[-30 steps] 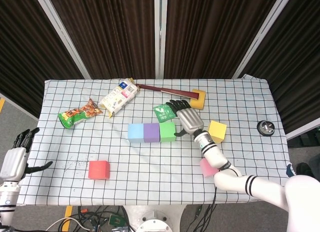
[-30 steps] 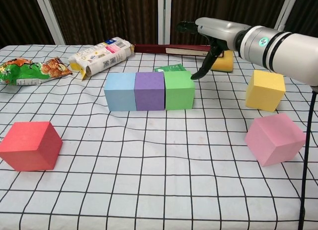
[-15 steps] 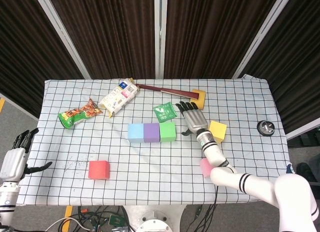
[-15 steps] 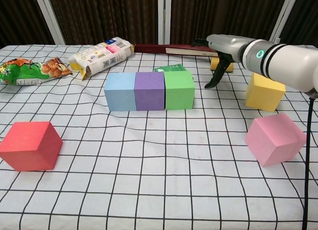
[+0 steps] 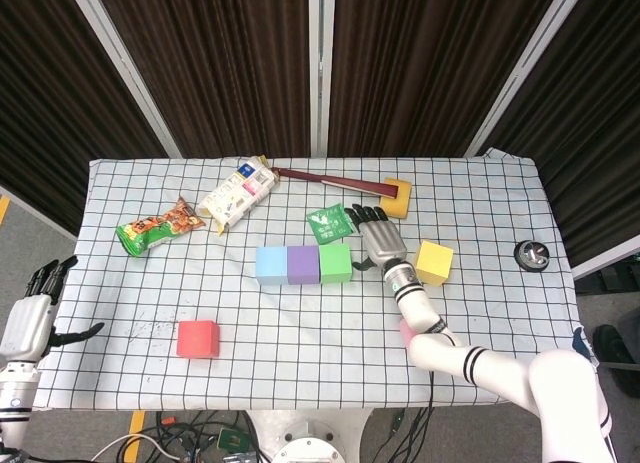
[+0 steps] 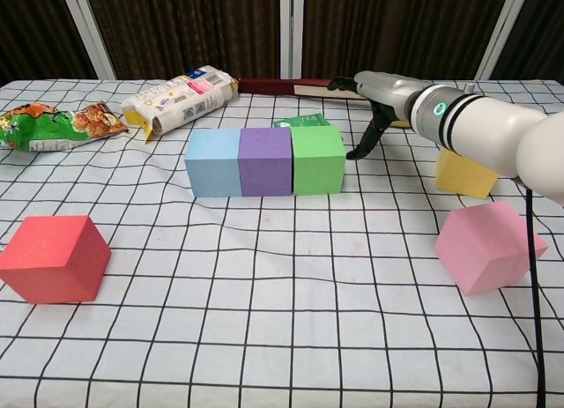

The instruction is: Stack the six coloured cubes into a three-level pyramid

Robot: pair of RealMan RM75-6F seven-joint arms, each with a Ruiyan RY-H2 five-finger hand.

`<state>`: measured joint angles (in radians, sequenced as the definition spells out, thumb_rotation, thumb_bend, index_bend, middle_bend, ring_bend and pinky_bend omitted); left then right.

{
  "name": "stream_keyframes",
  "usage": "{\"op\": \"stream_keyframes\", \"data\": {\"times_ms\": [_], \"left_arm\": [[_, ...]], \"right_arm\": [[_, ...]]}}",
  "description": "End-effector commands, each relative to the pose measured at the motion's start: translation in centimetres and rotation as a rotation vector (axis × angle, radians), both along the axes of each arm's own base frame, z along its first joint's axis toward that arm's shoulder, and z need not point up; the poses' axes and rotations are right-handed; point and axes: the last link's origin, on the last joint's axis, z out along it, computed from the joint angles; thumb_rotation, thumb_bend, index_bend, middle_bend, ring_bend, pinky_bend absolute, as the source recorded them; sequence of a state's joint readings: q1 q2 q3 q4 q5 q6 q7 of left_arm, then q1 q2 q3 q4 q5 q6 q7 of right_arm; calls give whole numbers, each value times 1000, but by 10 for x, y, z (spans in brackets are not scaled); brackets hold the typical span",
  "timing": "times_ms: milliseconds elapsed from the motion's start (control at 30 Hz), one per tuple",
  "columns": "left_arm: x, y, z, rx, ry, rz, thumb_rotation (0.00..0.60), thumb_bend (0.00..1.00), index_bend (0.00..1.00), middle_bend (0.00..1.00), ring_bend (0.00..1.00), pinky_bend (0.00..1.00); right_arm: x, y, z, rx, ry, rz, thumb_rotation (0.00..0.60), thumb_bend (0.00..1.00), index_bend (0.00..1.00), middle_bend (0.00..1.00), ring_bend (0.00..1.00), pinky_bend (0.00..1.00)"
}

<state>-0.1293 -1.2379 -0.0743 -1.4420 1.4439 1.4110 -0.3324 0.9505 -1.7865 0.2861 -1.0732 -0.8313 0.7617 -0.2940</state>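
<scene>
On the checked desk (image 5: 300, 333), blue (image 5: 271, 264), purple (image 5: 302, 264) and green cubes (image 5: 335, 262) form the base row; nothing stacked yet, right hand (image 5: 378, 238) hovering with fingers released, empty.

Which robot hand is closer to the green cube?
The right robot hand. It hovers just beside the green cube, on its right. The left robot hand is far away, off the table's left edge.
</scene>
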Motion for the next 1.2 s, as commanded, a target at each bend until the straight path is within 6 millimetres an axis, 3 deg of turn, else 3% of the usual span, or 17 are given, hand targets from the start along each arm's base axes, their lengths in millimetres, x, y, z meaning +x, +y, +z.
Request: {"op": "stream_keyframes", "data": {"times_ms": [33,900,1067,1200], "left_arm": [[0,0,0,1,1,0,600,5,46,108,0,42],[2,1,0,0,3,4,600,5,46,108,0,43],[2,-2,2,-21,-6,-11,600,5,45,107,0,44],[4,-6,4,-85,-36,-41,600,5,46,110,0,44]], "right_arm": [[1,0,-1,-1,-2,3,600,104,0,0,0,0],[4,3,-4,9,-5,9,600,104,0,0,0,0],[6,0,19,-16,2,30,600,146,0,0,0,0],[9,-1,56,-51,-1,44,600,162,0,0,0,0]]}}
